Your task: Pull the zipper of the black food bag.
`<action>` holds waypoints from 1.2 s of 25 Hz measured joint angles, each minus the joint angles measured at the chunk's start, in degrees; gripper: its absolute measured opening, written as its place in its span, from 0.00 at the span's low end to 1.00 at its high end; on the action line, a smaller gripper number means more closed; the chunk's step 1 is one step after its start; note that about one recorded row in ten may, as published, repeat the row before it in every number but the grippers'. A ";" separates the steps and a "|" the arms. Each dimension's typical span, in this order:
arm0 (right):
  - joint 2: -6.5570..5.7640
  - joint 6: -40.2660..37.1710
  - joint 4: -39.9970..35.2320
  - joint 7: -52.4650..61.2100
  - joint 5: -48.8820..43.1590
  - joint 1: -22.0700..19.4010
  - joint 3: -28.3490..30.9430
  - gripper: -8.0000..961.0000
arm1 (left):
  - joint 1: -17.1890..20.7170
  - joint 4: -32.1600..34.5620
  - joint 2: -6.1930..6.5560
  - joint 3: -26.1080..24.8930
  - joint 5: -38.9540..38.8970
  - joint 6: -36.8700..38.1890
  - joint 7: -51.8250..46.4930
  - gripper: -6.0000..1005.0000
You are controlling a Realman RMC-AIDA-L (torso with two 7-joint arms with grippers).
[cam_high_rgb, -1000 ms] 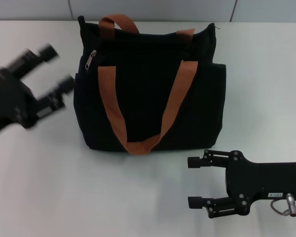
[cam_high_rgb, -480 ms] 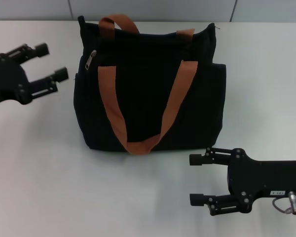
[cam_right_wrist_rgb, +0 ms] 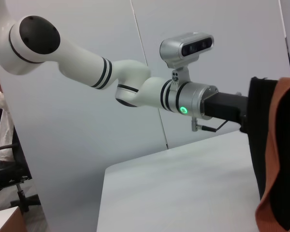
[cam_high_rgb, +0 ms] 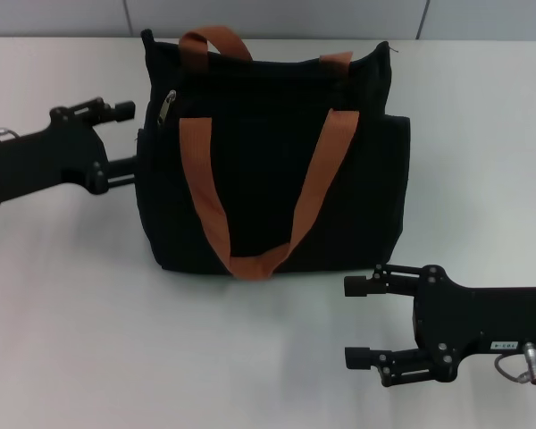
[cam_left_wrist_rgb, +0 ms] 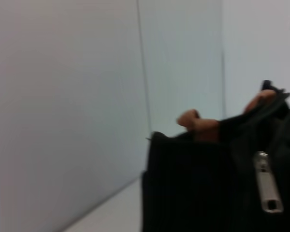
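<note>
The black food bag [cam_high_rgb: 268, 192] stands upright mid-table with two rust-orange handles [cam_high_rgb: 205, 197]. The silver zipper pull tab [cam_high_rgb: 167, 105] hangs at its top left corner; it also shows in the left wrist view [cam_left_wrist_rgb: 267, 182] on the bag [cam_left_wrist_rgb: 193, 193]. My left gripper [cam_high_rgb: 125, 137] is open and empty, level, right at the bag's left side, just below and left of the tab. My right gripper [cam_high_rgb: 349, 322] is open and empty, low over the table in front of the bag's right corner. The right wrist view shows the bag's edge [cam_right_wrist_rgb: 260, 130] and the left arm [cam_right_wrist_rgb: 135, 82].
The white table [cam_high_rgb: 89, 304] extends around the bag, with bare surface in front and to both sides. A grey wall [cam_high_rgb: 277, 18] runs along the table's far edge behind the bag.
My left gripper has moved right, towards the bag, and now sits at its left side near the zipper tab. The right gripper has barely moved.
</note>
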 joint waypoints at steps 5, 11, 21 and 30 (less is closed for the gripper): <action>0.00 0.11 0.00 0.24 0.04 0.17 0.00 0.85 | -0.30 0.06 -0.14 -0.41 -0.89 -1.15 1.53 0.73; 0.09 0.28 -0.02 0.30 0.04 0.23 0.00 0.85 | -0.54 0.19 -0.42 -0.53 -4.50 -2.19 5.06 0.72; 0.18 0.36 -0.09 0.42 0.66 0.23 0.00 0.85 | 0.41 -0.10 -2.01 -0.87 -6.68 -1.16 11.01 0.52; 0.18 0.22 -0.09 0.69 0.89 0.36 0.47 0.85 | 1.20 0.16 -1.86 -1.05 -6.91 2.83 11.58 0.18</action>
